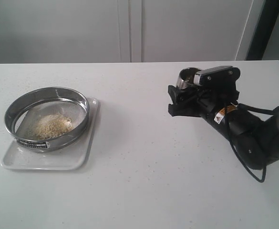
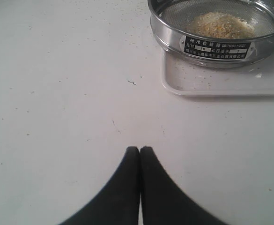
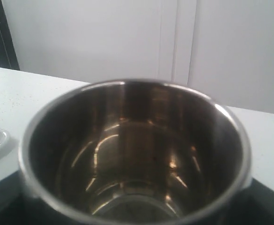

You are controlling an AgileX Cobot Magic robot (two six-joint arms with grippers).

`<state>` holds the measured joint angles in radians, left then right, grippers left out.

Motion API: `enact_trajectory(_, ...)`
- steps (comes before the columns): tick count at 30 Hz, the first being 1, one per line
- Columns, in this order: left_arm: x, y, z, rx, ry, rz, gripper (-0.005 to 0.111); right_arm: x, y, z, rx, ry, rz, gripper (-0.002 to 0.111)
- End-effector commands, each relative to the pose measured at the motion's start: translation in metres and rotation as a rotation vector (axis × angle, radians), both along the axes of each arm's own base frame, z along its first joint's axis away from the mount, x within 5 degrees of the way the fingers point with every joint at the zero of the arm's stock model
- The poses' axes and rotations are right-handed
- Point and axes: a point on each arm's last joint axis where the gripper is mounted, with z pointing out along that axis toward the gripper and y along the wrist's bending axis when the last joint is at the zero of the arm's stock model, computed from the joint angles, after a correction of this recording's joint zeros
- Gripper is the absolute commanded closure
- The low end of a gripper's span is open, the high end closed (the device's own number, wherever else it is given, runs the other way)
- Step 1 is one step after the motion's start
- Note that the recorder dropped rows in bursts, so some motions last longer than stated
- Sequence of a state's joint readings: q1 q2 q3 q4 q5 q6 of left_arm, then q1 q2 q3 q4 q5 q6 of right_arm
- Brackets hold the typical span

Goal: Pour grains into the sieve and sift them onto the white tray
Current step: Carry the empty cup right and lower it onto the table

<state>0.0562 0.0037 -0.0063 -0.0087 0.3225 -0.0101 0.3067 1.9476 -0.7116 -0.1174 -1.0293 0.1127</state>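
On the near left of the pale speckled tabletop, at about eight o'clock from the table's middle, a flat white rectangular tray with rounded corners carries a wide, round, steel-rimmed sieve with a fine mesh floor. A loose heap of yellow and whitish-beige grains lies inside the mesh, toward the near wall with the black-and-white label. A few specks show on the tray's bare rim. The left claw, out of the onlooker's sight but caught by its own camera, is clenched on nothing, its black tips pressed together. It hovers above bare table with the sieve close ahead, a little off the line of its tips. Farther back at three o'clock, the right claw stands spread around a small rounded steel cup and appears to grasp it. The cup's polished inside looks empty. From that claw the sieve lies at nine o'clock, well apart across open table. The pour looks finished and the sifting looks not yet done. The left arm is much the nearer for it. Being round, the sieve offers no long axis, so its rim can be taken from any side. Pale cabinet doors close the background.
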Motion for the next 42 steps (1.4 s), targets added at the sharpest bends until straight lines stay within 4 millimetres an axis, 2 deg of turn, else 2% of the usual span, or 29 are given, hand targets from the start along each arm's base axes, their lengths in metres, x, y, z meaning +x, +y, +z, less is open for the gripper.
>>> enact_trajectory(1,-0.001,0.0,-0.003,-0.01,0.012,0.004,0.107,0.006,-0.005,-0.019,0.011,-0.042,-0.04,0.108)
enact_trajectory(6,-0.001,0.0,-0.003,-0.01,0.012,0.004,0.107,0.019,-0.008,-0.039,-0.012,-0.012,-0.118,0.108)
enact_trajectory(11,-0.001,0.0,-0.003,-0.01,0.012,0.004,0.107,0.021,-0.01,-0.05,-0.013,0.013,-0.142,0.108)
enact_trajectory(15,-0.001,0.0,-0.003,-0.01,0.012,0.004,0.107,0.026,-0.008,-0.056,-0.015,0.017,-0.142,0.108)
enact_trajectory(25,-0.001,0.0,-0.003,-0.01,0.012,0.004,0.107,0.054,0.001,-0.069,-0.027,0.04,-0.131,0.108)
enact_trajectory(28,-0.001,0.0,-0.003,-0.01,0.012,0.004,0.107,0.059,0.004,-0.073,-0.091,0.02,-0.113,0.108)
enact_trajectory(40,-0.001,0.0,-0.003,-0.01,0.012,0.004,0.107,0.067,0.009,-0.09,-0.15,0.06,-0.071,0.108)
enact_trajectory(42,-0.001,0.0,-0.003,-0.01,0.012,0.004,0.107,0.066,0.009,-0.09,-0.152,0.064,-0.071,0.103)
